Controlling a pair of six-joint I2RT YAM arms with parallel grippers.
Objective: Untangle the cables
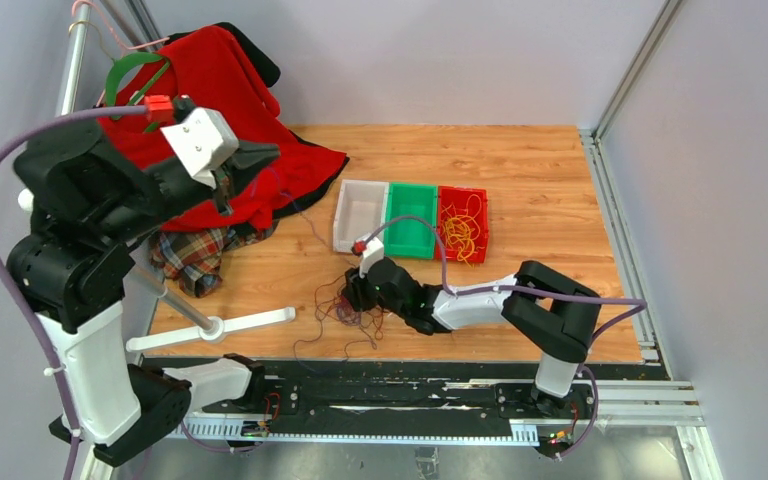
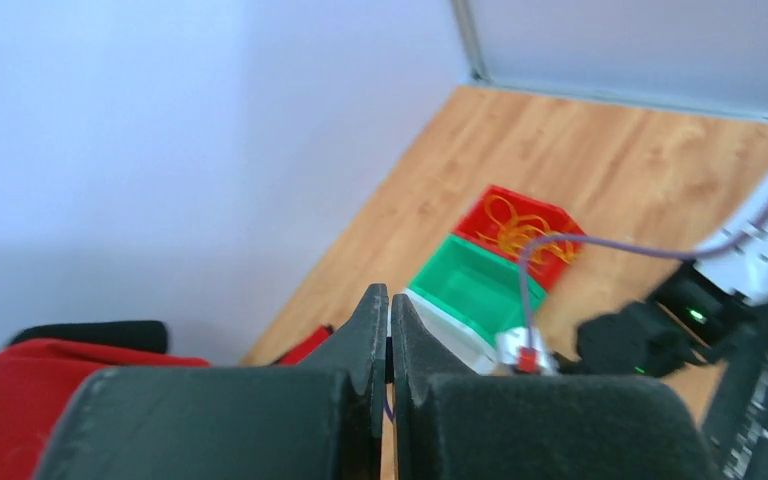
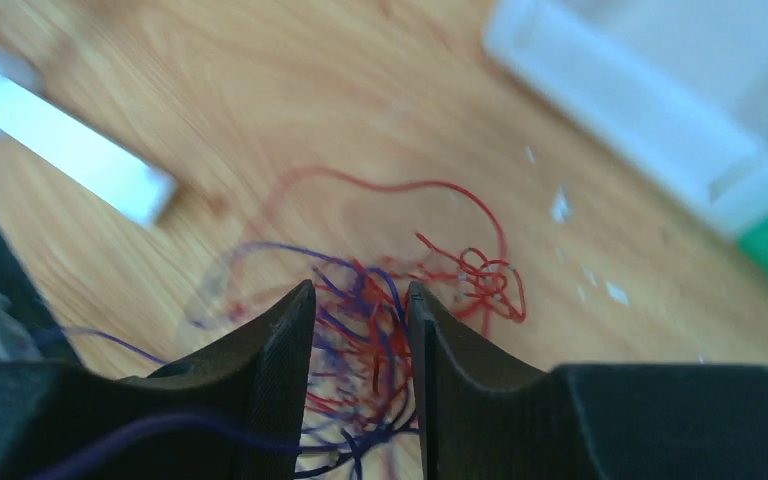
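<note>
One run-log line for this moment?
left end effector: shut on purple cable | right end effector: open, straddling cable tangle | yellow cables: red bin

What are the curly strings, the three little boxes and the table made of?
The curly strings look like thin plastic-coated wire: glossy red and purple, holding springy loops. The white box, green box and red box look like smooth moulded plastic: plain bright colours, straight walls. The table looks like wood or wood-print laminate; grain lines show.

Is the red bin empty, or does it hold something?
It is not empty. The red bin holds a loose bundle of yellow-orange cables; both the top view and the left wrist view show them inside it.
</note>
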